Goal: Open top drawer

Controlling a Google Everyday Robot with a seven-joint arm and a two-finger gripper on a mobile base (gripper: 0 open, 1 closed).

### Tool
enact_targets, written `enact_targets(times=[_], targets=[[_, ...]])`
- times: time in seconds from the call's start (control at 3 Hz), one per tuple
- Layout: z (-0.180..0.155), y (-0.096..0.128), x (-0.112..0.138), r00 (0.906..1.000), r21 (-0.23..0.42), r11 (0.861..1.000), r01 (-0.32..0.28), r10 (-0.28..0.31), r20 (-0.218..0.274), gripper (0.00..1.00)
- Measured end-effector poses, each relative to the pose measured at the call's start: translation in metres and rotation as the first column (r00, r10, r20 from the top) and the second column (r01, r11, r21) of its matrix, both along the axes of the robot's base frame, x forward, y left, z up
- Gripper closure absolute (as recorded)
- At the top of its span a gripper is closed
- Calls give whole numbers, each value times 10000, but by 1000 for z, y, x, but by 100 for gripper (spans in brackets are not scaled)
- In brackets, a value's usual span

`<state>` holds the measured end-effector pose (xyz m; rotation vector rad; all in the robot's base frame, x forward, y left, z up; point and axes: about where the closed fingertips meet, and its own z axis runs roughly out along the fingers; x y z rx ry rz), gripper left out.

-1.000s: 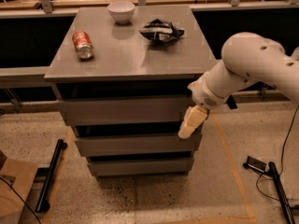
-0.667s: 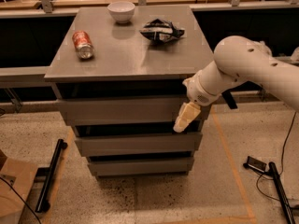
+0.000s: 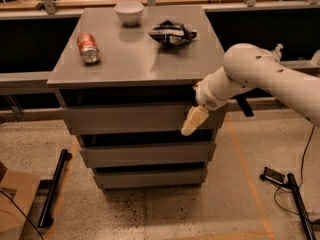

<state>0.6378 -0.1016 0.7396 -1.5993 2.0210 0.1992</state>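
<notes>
Compared with the earlier frames, the gripper (image 3: 194,121) is sitting further left and slightly lower along the cabinet's front, and the white arm (image 3: 250,76) is sitting further in with it. The arm is reaching in from the right, its wrist angling down and to the left. The cream-coloured gripper is lying over the right end of the top drawer (image 3: 125,119) and seems to be touching the panel; whether it is clasping or loose I cannot tell. The top drawer is sitting directly under the grey tabletop (image 3: 145,59), its plain front showing a dark gap above it. A red can (image 3: 88,48), white bowl (image 3: 129,11) and crumpled bag (image 3: 172,32) are resting on top.
</notes>
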Motion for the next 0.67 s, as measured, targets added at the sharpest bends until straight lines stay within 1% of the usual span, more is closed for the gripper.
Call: enact_targets(times=[0.33,0.67], targets=[[-12,1,-2,9997,140,9997,220,-219,-87,0],[-28,10,10,9995,531,9983,253,-263,194,0]])
